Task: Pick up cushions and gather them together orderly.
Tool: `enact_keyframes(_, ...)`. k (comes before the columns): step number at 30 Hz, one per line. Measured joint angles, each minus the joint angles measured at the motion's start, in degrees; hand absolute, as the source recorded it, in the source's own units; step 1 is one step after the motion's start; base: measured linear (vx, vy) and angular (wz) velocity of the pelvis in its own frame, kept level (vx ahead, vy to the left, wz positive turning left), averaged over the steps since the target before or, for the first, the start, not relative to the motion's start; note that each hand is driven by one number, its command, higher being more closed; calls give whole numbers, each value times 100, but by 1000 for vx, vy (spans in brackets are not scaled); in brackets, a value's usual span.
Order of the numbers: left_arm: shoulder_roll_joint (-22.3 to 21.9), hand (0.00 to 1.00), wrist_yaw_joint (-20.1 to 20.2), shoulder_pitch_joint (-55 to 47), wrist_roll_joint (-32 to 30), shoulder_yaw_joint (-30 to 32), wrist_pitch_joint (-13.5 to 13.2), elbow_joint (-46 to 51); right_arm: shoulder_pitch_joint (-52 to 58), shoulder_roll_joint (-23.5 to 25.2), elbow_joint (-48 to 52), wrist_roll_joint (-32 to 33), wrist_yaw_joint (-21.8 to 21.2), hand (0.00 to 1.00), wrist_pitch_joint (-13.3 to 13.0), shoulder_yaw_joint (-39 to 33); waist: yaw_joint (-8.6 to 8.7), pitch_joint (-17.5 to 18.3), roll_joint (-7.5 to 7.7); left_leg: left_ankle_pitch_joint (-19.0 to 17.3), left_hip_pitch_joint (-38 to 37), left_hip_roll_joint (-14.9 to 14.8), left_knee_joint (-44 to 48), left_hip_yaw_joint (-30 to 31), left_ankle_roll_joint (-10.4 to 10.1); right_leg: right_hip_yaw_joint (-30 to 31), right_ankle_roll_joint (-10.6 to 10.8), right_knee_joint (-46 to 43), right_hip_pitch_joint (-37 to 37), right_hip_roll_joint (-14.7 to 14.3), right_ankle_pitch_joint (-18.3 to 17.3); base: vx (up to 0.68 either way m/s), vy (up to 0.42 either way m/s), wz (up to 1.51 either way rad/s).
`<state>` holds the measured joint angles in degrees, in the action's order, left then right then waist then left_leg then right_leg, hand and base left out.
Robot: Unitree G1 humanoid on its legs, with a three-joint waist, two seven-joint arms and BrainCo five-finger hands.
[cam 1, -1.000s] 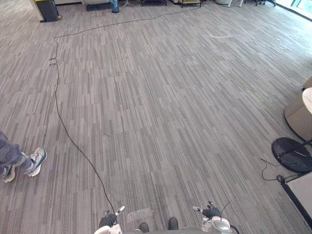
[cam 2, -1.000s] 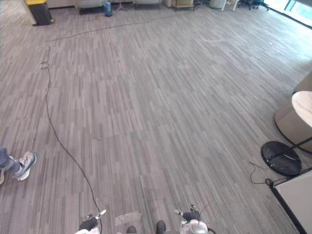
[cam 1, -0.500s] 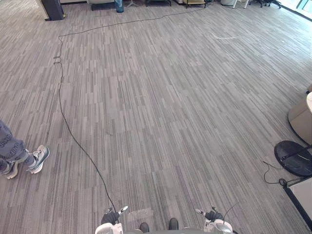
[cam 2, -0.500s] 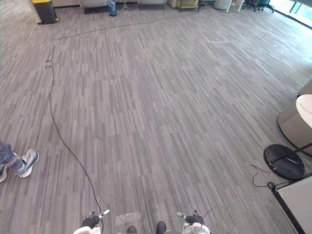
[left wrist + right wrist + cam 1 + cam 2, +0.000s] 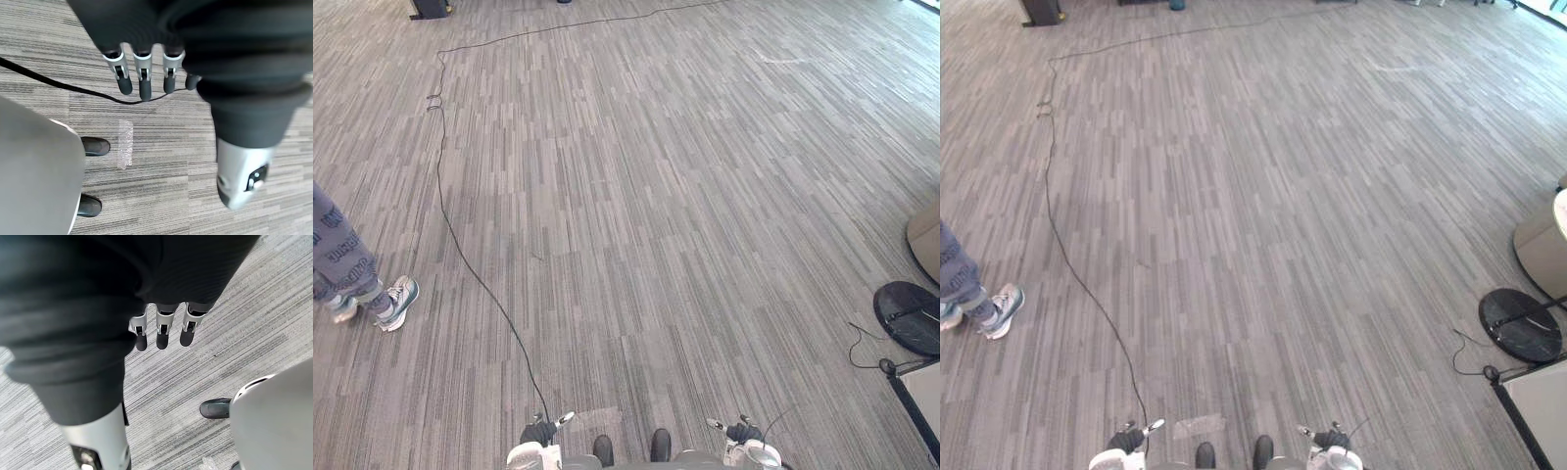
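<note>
The left hand (image 5: 142,81) hangs down low with its fingers straight and loose, holding nothing. The right hand (image 5: 163,330) hangs the same way, loose, with nothing in it. Under both hands is grey carpet (image 5: 656,196). A strip of clear tape (image 5: 125,144) lies on it just beside the left hand, toward the right one. Out past the right hand sits a round black base (image 5: 908,316). Farther out past the left hand stands a person (image 5: 337,250) in pale shoes (image 5: 399,299).
</note>
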<state>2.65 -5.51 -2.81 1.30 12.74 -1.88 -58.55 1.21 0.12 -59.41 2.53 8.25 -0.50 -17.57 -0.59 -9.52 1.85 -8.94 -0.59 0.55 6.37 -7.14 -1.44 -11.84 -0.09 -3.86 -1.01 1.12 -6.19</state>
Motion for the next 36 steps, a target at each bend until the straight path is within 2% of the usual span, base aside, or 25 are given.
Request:
enact_keyframes(2, -37, 0, 5, 4, -2, 217, 2, 180, 3, 0, 80, 29, 28, 0, 0, 24, -6, -103, -34, -525, 583, -319, 1524, -560, -49, -60, -131, -460, 97, -6, -388, 44, -46, 21)
enact_keyframes(4, -116, 0, -2, 34, 9, 496, -6, 401, 44, 10, 247, 38, 40, 0, -8, 162, -17, -189, -2, -684, 1328, -733, 3142, -1024, 18, -61, -208, -637, 46, -9, -590, 115, -10, 11)
enact_keyframes(6, -151, 0, -3, 34, 25, 553, -29, 522, 33, -27, 241, 45, 65, 0, 5, 260, -88, -283, -45, -860, 1709, -1166, 3544, -1296, -4, -48, -196, -695, -146, -1, -780, 178, 29, 0)
enact_keyframes(7, -155, 0, -3, 39, 37, 542, -30, 526, 28, -32, 241, 46, 76, 0, 9, 255, -90, -275, -67, -855, 1795, -1207, 3481, -1304, -10, -43, -182, -690, -188, 13, -798, 291, 123, -6)
enact_keyframes(10, -196, 0, -3, 69, 134, 528, -59, 616, -28, -45, 235, 45, 101, 0, 14, 254, -239, -296, -62, -430, 2096, -1040, 2143, -1433, -121, 83, 76, -560, -415, 415, -955, 409, 224, -21)
enact_keyframes(11, -255, 0, -14, 96, 159, 531, -95, 625, -47, -44, 228, 43, 127, 0, 14, 267, -298, -291, -76, 61, 2232, -918, 1479, -1422, -149, 144, 217, -395, -539, 556, -1010, 459, 307, -28)
enact_keyframes(12, -254, 0, -17, 100, 192, 530, -136, 624, -68, -56, 214, 45, 136, 0, 16, 274, -329, -287, -65, 531, 2238, -851, 1327, -1369, -115, 189, 308, -260, -634, 634, -1060, 483, 333, -27)
enact_keyframes(13, -227, 0, -18, 104, 218, 530, -154, 618, -86, -24, 195, 43, 143, 0, 15, 278, -344, -265, -6, 643, 2255, -750, 1405, -1379, 89, 237, 345, -155, -698, 714, -1087, 553, 324, -18)
enact_keyframes(14, -213, 0, -37, 157, 221, 544, -167, 631, -131, 83, 178, 22, 133, 0, 23, 301, -346, -242, 60, 202, 2378, -713, 1812, -1451, 212, 265, 367, -148, -771, 828, -941, 579, 308, -12)
enact_keyframes(15, -196, 0, -42, 168, 218, 545, -168, 647, -110, 142, 234, -15, 122, 0, 17, 298, -347, -219, 116, -13, 2438, -724, 2070, -1462, 334, 279, 532, -278, -728, 886, -823, 702, 371, -10)
enact_keyframes(17, -123, 0, -52, 202, 209, 469, -152, 622, -94, 226, 225, -30, 113, 0, 15, 299, -396, -237, 214, -437, 2248, -702, 2322, -1563, 407, 358, 656, -1295, -460, 1065, -784, 572, 324, -11)
enact_keyframes(19, 27, 0, -64, 243, 103, 116, -66, 549, -80, 217, 317, -33, 94, 0, 3, 312, -401, -270, 290, -747, 1618, -594, 2251, -1630, 499, 563, 1121, -3896, 432, 1303, -352, 552, 250, -9)
enact_keyframes(21, 40, 0, -69, 229, 61, -17, -7, 539, -13, 201, 509, -31, 72, 0, -26, 395, -394, -378, 218, -1040, 883, -586, 2119, -1625, 512, 580, 980, -5625, 947, 1228, -311, 514, 126, -16)
enact_keyframes(22, 19, 0, -75, 229, 14, -30, 4, 538, -9, 192, 629, -31, 64, 0, -56, 439, -353, -390, 199, -1221, 432, -586, 1875, -1607, 416, 486, 769, -6194, 1332, 1112, -439, 496, 78, -22)
enact_keyframes(24, -2, 0, -79, 265, -2, -38, 1, 470, -28, 194, 754, -32, 56, 0, -121, 437, -249, -402, 191, -1301, -84, -549, 1480, -1588, 321, 12, 568, -6188, 1968, 1069, -669, 484, 46, 0)
enact_keyframes(25, -23, 0, -77, 383, -1, -64, 3, 429, -34, 148, 863, -32, 52, 0, -124, 427, -229, -438, 173, -1339, -373, -530, 1241, -1585, 262, -269, 483, -5871, 2396, 1060, -768, 602, 25, 14)
enact_keyframes(27, -49, 0, -72, 457, 0, -141, -1, 306, -106, -41, 805, -32, 39, 0, -132, 429, -147, -494, 88, -1359, -852, -527, 881, -1526, 220, -723, 470, -4748, 2853, 995, -772, 606, -13, 24)
enact_keyframes(29, -60, 0, -76, 516, -2, -229, -8, 230, -242, -213, 664, -4, 15, 0, -168, 420, -7, -561, 2, -1356, -1306, -545, 563, -1324, 217, -960, 239, -3121, 2968, 769, -415, 629, -82, 54)
enact_keyframes(30, -4, 0, -66, 510, -4, -320, -9, 156, -247, -276, 578, -32, 15, 0, -162, 426, 74, -559, 19, -1357, -1542, -515, 441, -1092, 212, -904, 181, -2073, 2901, 611, 40, 675, -140, 82)
enact_keyframes(31, 16, 0, -53, 483, -8, -327, -14, 149, -204, -289, 497, -21, 19, 0, -165, 398, 111, -560, 72, -1360, -1728, -466, 423, -888, 186, -726, -167, -1854, 2906, 550, 575, 721, -194, 86)
enact_keyframes(32, -55, 0, -54, 502, -14, -293, -11, 93, -253, -384, 429, -31, -1, 0, -150, 282, 165, -593, -49, -1321, -1871, -583, 461, -647, 69, -628, -495, -2293, 2924, 479, 644, 736, -206, 59)
enact_keyframes(33, -135, 0, -46, 527, -58, -250, -16, 89, -279, -452, 431, -41, -7, 0, -120, 151, 98, -627, -234, -1024, -1839, -797, 744, -551, -381, -716, -544, -2736, 2933, 461, 200, 737, -215, 35)
enact_keyframes(34, -177, 0, -47, 522, -96, -233, -16, 97, -279, -453, 446, -43, -25, 0, -110, 70, 97, -650, -272, -853, -1772, -861, 1030, -445, -403, -765, -545, -2892, 2886, 435, -22, 721, -237, 9)
enact_keyframes(35, -215, 0, -46, 510, -129, -64, -7, 98, -285, -421, 459, -38, -34, 0, -89, -32, 105, -687, -341, -418, -1428, -1052, 2080, -286, -328, -819, -569, -2975, 2651, 333, -400, 722, -243, -5)
enact_keyframes(36, -282, 0, -47, 463, -130, 105, 4, 114, -293, -417, 465, -18, -27, 0, -89, -18, 80, -759, -460, 211, -782, -1403, 3637, -125, -386, -846, -598, -2769, 2200, 97, -615, 859, -236, -18)
